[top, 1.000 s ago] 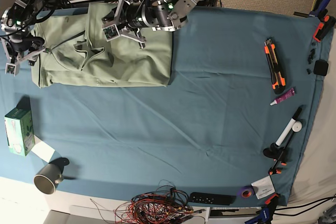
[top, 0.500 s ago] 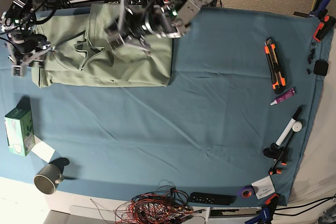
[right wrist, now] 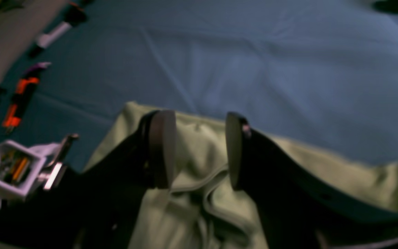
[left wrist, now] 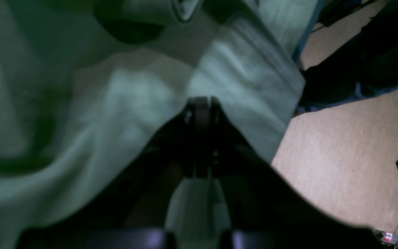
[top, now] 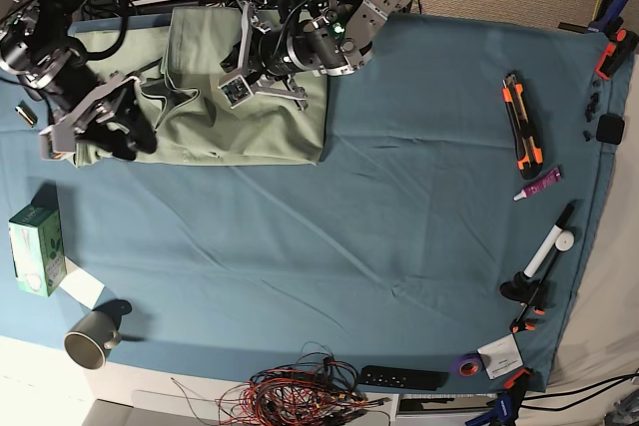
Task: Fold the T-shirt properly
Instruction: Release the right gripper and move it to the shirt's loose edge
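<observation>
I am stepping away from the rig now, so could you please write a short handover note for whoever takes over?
Left end effector: shut, holding nothing, above the pale sage-green knit T-shirt at the table's far side.
Right end effector: open, holding nothing, over the shirt's near-left edge.
Shirt: bunched at the far-left corner of the blue-teal table cloth, partly folded, collar area rumpled.
Done: some folding.
Left: smooth the wrinkles, finish the folds.

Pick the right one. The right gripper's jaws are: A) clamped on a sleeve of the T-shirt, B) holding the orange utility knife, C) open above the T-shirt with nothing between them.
C: in the right wrist view the right gripper has its jaws apart over the T-shirt, holding nothing.
</observation>
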